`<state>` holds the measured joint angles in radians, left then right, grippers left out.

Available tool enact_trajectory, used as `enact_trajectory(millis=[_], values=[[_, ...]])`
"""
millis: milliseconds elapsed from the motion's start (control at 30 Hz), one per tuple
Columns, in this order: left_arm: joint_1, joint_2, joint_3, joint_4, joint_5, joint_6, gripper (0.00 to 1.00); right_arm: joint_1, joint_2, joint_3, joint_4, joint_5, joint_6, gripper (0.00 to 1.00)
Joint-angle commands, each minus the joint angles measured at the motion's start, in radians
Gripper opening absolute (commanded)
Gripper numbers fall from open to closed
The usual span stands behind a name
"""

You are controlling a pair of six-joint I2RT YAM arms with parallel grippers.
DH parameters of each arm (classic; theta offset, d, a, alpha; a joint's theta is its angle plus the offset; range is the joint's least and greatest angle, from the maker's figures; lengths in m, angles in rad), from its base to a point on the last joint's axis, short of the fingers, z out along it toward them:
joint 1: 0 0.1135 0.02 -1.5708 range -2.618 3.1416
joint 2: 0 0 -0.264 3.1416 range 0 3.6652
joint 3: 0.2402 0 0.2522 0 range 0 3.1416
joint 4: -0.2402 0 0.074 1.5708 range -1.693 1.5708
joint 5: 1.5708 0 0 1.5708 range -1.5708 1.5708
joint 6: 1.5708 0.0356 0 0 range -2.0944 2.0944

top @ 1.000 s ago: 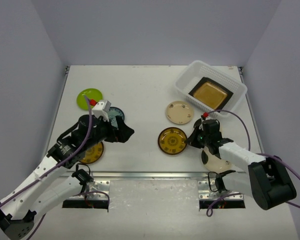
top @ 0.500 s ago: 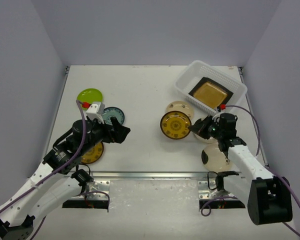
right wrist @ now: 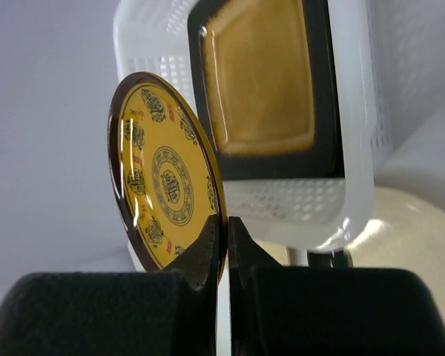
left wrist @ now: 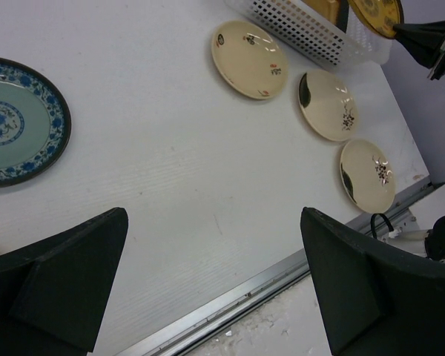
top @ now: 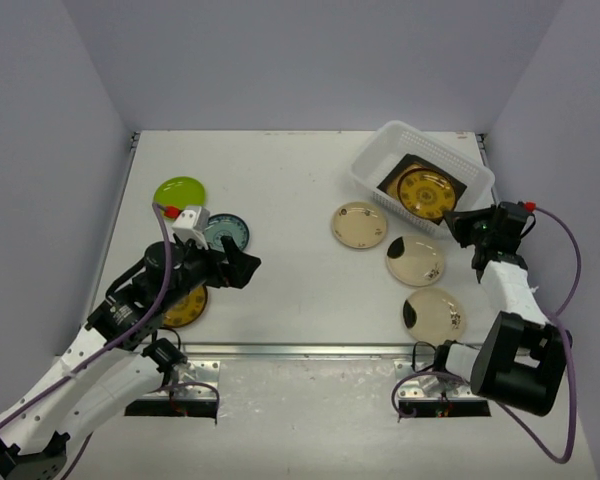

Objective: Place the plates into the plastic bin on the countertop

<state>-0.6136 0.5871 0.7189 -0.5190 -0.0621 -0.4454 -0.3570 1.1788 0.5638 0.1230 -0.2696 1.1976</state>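
In the right wrist view the right pincer (right wrist: 224,236) is closed tight on the rim of the yellow-brown plate (right wrist: 167,200). The top view shows this plate above the plastic bin (top: 368,152), over the amber square plate (right wrist: 259,89). The left pincer (left wrist: 215,259), wide open, holds nothing above the surface (left wrist: 170,170), near the blue-patterned plate (left wrist: 15,122).

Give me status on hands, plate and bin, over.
Right hand shut on yellow patterned plate, gripped by its rim, over plastic bin. Left hand open, empty. Amber square plate lies in bin; drop path looks clear.
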Motion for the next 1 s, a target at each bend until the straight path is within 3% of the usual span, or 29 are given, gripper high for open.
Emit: enact_trajectory(millis=[0,233,467,500,533,633,867,967], values=[[-0.001,-0.006,0.001,0.051,0.024,0.012,1.00,-0.008,0.104,0.088,0.161,0.117,0.079,0.00],[-0.002,-0.047,-0.007,0.062,0.027,0.013,1.00,-0.008,0.289,0.200,0.207,0.164,0.071,0.00],[-0.002,-0.048,-0.006,0.062,0.041,0.016,1.00,-0.008,0.463,0.335,0.243,0.077,-0.020,0.00],[-0.002,-0.051,-0.006,0.062,0.041,0.015,1.00,-0.008,0.480,0.347,0.241,0.064,-0.031,0.04],[-0.002,-0.060,-0.007,0.062,0.034,0.013,1.00,-0.009,0.496,0.356,0.229,0.054,-0.052,0.26],[-0.002,-0.071,-0.009,0.065,0.024,0.011,1.00,-0.008,0.475,0.329,0.243,0.047,-0.066,0.54],[-0.002,-0.019,-0.001,0.057,0.014,0.001,1.00,-0.007,0.293,0.290,0.099,0.050,-0.098,0.79],[-0.002,0.026,0.001,0.055,-0.025,-0.072,1.00,0.002,0.212,0.292,0.030,0.032,-0.157,0.87]])
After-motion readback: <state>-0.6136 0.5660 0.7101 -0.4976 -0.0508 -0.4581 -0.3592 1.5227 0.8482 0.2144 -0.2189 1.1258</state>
